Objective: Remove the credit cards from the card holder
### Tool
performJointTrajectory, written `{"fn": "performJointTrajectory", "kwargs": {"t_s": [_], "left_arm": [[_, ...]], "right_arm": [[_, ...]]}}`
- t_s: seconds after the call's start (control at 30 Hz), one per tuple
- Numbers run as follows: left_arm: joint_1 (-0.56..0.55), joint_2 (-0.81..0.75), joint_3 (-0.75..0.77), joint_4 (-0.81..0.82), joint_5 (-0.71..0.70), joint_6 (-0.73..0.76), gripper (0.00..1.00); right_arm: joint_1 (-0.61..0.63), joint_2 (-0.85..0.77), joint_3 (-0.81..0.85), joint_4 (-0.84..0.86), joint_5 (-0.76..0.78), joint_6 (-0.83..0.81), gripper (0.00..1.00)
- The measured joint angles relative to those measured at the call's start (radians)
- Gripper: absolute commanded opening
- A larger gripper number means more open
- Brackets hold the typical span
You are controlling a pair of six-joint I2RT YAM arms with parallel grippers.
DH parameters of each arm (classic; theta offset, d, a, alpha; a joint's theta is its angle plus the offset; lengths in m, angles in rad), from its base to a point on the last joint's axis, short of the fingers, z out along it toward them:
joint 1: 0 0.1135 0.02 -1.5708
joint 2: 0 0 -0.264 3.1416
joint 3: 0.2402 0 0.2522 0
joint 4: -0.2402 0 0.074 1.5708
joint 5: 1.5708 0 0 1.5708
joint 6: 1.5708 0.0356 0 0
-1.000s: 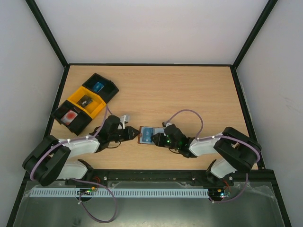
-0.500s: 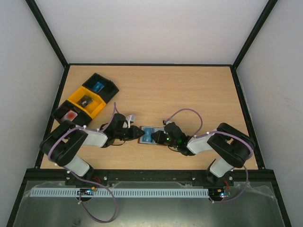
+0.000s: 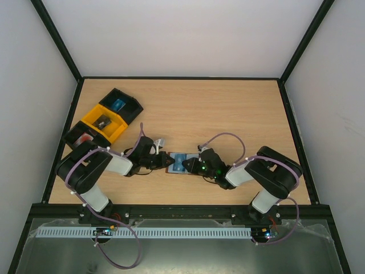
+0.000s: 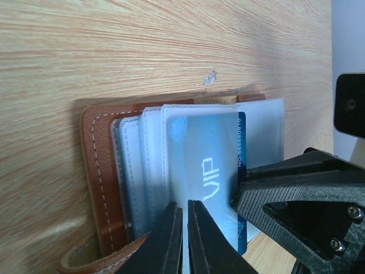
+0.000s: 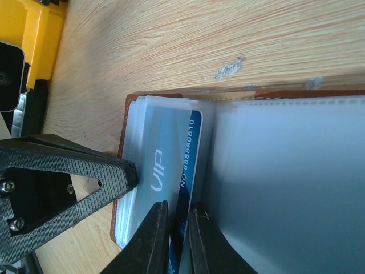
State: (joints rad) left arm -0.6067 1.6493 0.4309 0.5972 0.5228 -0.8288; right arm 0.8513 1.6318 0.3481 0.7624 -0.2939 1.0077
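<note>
The brown leather card holder point(image 3: 178, 162) lies open at the table's point(image 3: 228, 114) near middle, clear sleeves point(image 4: 134, 171) fanned, a blue VIP card point(image 4: 205, 182) showing. Left gripper point(image 4: 185, 206) pinches the holder's sleeve edge; right gripper point(image 5: 178, 210), still part open, straddles the card's end.

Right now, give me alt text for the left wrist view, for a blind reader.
A brown leather card holder lies open on a wooden table, a blue VIP card inside one of its clear plastic sleeves. The left gripper, jaws almost together, meets the card's near edge; the black right gripper touches its right side.
</note>
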Motion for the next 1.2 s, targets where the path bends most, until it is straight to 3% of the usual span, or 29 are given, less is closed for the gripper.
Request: {"fn": "performJointTrajectory", "kwargs": {"t_s": [0.1, 0.37, 0.77, 1.07, 1.2], "left_arm": [[0.000, 0.009, 0.000, 0.017, 0.002, 0.004, 0.10], [-0.001, 0.031, 0.003, 0.048, 0.004, 0.017, 0.10], [-0.001, 0.035, 0.005, 0.050, 0.004, 0.026, 0.10], [-0.002, 0.035, 0.006, 0.049, 0.002, 0.035, 0.10], [-0.002, 0.035, 0.006, 0.049, 0.000, 0.037, 0.10]], "right_arm": [[-0.008, 0.005, -0.016, 0.035, -0.014, 0.015, 0.15], [-0.024, 0.022, -0.048, 0.129, -0.063, 0.057, 0.15], [-0.047, 0.090, -0.115, 0.351, -0.119, 0.186, 0.07], [-0.054, 0.156, -0.127, 0.460, -0.138, 0.257, 0.11], [-0.055, 0.166, -0.144, 0.488, -0.137, 0.275, 0.06]]}}
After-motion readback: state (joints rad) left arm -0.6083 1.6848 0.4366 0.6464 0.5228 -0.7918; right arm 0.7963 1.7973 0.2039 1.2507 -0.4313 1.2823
